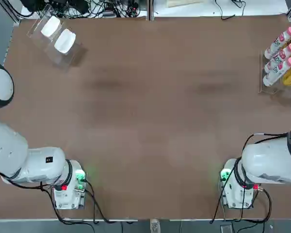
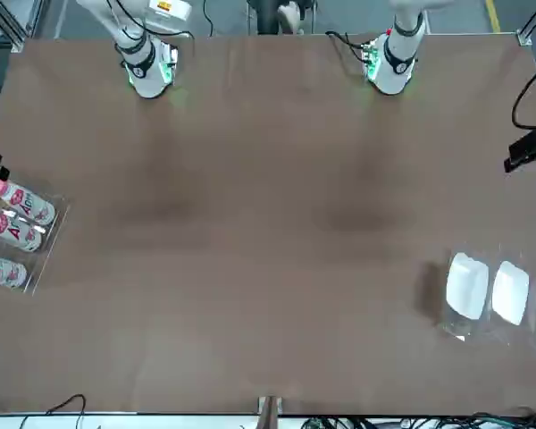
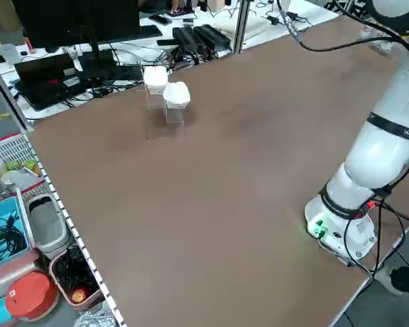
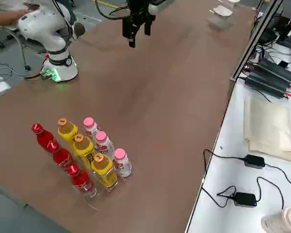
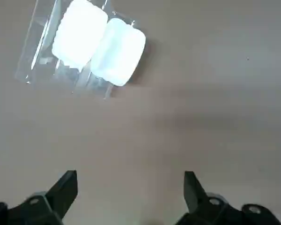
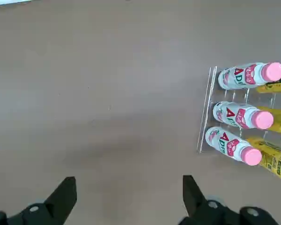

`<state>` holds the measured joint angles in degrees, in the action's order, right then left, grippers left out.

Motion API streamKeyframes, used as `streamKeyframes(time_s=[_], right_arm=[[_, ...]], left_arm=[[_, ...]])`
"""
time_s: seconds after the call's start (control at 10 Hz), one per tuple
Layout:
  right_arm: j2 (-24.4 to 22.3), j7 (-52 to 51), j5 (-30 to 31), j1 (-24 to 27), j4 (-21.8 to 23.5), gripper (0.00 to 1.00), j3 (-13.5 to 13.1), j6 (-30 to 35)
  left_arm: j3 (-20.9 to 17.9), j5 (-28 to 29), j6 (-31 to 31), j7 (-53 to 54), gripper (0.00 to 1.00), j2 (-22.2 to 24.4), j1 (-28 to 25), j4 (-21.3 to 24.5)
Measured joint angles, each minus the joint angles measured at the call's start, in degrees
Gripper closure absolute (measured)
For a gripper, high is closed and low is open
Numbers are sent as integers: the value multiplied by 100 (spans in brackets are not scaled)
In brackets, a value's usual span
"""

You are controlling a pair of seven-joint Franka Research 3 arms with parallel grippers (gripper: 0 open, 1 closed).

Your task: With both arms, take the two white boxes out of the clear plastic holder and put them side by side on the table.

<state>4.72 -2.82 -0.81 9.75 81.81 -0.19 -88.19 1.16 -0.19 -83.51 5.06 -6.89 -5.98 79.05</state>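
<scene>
While both white boxes [image 5: 99, 42] sit in the clear plastic holder [image 5: 42, 47], each tool [image 5: 130, 185] [image 6: 129, 187] wide open, empty.

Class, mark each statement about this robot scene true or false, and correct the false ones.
1. Both white boxes are in the clear plastic holder. True.
2. The left gripper is holding a box. False: its fingers are open and empty.
3. The white bottles have pink caps. True.
4. The holder is on the robot's right side of the table. False: it is at the far left.
</scene>
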Motion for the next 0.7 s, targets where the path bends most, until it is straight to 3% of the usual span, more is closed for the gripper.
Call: streamKeyframes(time_s=[0.3, 0.7], right_arm=[[0, -3, -2, -1, 0, 0, 4, 121], [24, -9, -137, -173, 248, 0, 55, 154]], left_arm=[[-4, 0, -136, 59, 0, -56, -19, 72], [36, 279, -1580, 1595, 0, -581, 56, 755]])
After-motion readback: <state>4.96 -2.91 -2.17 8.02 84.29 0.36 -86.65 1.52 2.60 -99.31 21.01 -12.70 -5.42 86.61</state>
